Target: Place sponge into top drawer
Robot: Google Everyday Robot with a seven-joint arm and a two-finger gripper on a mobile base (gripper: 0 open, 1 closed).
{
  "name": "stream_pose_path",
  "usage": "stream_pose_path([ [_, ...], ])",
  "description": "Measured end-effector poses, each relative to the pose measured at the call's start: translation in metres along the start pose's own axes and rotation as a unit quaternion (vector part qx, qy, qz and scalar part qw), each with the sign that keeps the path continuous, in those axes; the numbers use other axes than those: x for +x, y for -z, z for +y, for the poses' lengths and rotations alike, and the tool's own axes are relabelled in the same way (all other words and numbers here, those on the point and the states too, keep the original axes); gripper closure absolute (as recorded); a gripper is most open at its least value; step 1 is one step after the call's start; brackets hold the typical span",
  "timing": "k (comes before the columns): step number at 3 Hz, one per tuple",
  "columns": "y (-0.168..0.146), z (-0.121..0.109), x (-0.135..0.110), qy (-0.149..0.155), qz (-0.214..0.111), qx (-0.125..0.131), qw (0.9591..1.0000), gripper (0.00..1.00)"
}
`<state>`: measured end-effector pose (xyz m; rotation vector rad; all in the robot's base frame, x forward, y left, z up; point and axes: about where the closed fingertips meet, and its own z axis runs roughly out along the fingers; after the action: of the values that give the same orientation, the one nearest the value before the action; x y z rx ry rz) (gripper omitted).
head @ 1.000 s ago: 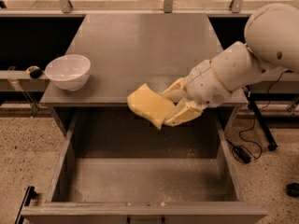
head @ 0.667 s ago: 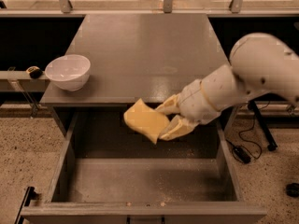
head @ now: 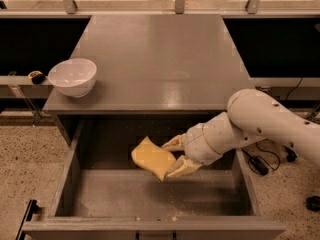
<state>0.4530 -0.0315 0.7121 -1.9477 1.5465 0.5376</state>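
Observation:
The pale yellow sponge (head: 152,158) is held tilted inside the open top drawer (head: 70,176), a little above its speckled grey floor, near the middle. My gripper (head: 172,158) is shut on the sponge's right end, one finger above it and one below. My white arm reaches in from the right, over the drawer's right wall.
A white round bowl (head: 73,77) stands on the front left corner of the grey tabletop (head: 155,54). The drawer's front wall (head: 150,228) is at the bottom edge of the view. Cables lie on the speckled floor to the right (head: 260,164).
My gripper has moved down and a little left with the sponge, from tabletop height at the drawer's back edge into the drawer. The bowl has not moved.

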Motion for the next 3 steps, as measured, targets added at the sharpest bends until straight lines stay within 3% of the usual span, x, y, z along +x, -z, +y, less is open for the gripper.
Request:
stream_pose_path([
  [2, -0.05, 0.015, 0.074, -0.082, 0.037, -0.005, 0.9959, 1.0],
  [3, -0.068, 0.02, 0.092, -0.101, 0.045, -0.011, 0.9939, 0.82],
])
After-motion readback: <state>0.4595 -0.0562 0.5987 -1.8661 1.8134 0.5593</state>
